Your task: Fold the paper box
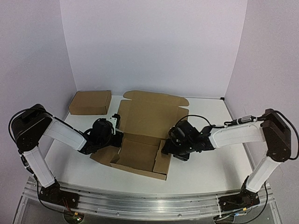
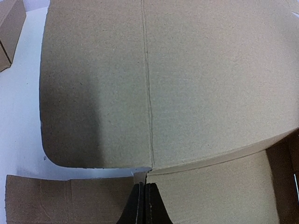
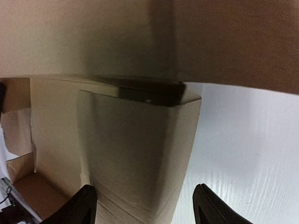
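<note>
Tray-forming step in hand, by my read. The brown die-cut cardboard paper box [image 1: 140, 149] is sitting mid-table between both arms. Its front & right walls are standing, and its wide lid panel [image 1: 152, 116] is lying open toward the back. The left side flap [image 1: 100, 156] is splaying out onto the white table [image 1: 210, 163]. Lid not closed yet, so approx halfway, I'd judge.

The right gripper [image 3: 147, 198] is holding its jaws wide apart, straddling the upright right side wall [image 3: 140, 154]. One finger [image 3: 86, 205] is showing against the card, the other over bare table. It's clamping nothing; can't tell if a pad is touching.

The left gripper [image 2: 140, 205] is pressing its fingers tight together w/ nothing visible between them. Its tips are pointing at the corner where the lid meets the tray.

Next move prob needs the right jaws squeezing or nudging that wall inward w/o crushing it, while the left is steadying the corner. The left flap needs raising too.

A smaller plain brown cardboard box [image 1: 90, 102] is sitting back-left, well apart.
</note>
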### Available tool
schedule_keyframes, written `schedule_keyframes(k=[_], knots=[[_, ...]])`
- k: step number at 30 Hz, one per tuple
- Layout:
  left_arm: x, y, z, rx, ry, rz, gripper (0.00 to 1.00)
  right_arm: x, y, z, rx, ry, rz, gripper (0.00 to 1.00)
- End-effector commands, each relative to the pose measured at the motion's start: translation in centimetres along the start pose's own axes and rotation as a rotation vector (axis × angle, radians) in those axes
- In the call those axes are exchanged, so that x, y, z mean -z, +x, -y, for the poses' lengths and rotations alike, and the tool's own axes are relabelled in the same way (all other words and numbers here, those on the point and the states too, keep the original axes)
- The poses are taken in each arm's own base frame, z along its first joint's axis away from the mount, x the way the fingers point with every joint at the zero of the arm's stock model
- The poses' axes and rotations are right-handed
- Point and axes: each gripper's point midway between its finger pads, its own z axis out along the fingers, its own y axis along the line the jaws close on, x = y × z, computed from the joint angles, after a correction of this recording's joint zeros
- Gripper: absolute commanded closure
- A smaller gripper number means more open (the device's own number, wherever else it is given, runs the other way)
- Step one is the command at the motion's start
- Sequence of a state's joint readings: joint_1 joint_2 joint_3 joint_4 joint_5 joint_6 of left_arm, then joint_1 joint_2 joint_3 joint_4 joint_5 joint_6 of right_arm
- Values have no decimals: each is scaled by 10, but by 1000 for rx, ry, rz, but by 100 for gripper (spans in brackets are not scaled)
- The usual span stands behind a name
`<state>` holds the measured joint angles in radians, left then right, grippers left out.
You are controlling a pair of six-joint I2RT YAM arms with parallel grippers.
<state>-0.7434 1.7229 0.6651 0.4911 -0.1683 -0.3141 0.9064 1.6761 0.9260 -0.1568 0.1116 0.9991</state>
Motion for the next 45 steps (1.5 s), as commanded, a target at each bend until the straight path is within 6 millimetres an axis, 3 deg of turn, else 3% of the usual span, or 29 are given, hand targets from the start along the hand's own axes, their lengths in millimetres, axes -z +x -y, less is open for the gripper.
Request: schedule_keyframes(k=[1,11,20,25,30,31,33,35,39,45], knots=[[2,10,-2,-11,-6,-27,100,-1,16,36,145,331,-38,29],[4,9,-2,-10,-6,-25,100,-6,26,50,266,624,-111,46],[5,10,-3,-10,-6,-26,100,-3,31,70,294,776,-150,89],[5,9,-3,-10,-5,-23,100,-9,28,63,293,759,-142,100],[6,9,-3,-8,-7,-21,100,-11,23,57,277,732,-108,100],[6,9,-3,-9,-7,-21,100,-13,25,57,272,728,-112,97],[7,9,-3,-8,-8,-19,100,-17,32,61,248,719,-135,81],[7,8,-4,-9,-11,-16,100,-18,40,58,224,690,-166,77],[8,11,-6,-6,-18,-20,100,-12,40,33,210,601,-196,69],[8,9,-6,-4,-19,-14,100,-4,57,6,191,487,-294,55]])
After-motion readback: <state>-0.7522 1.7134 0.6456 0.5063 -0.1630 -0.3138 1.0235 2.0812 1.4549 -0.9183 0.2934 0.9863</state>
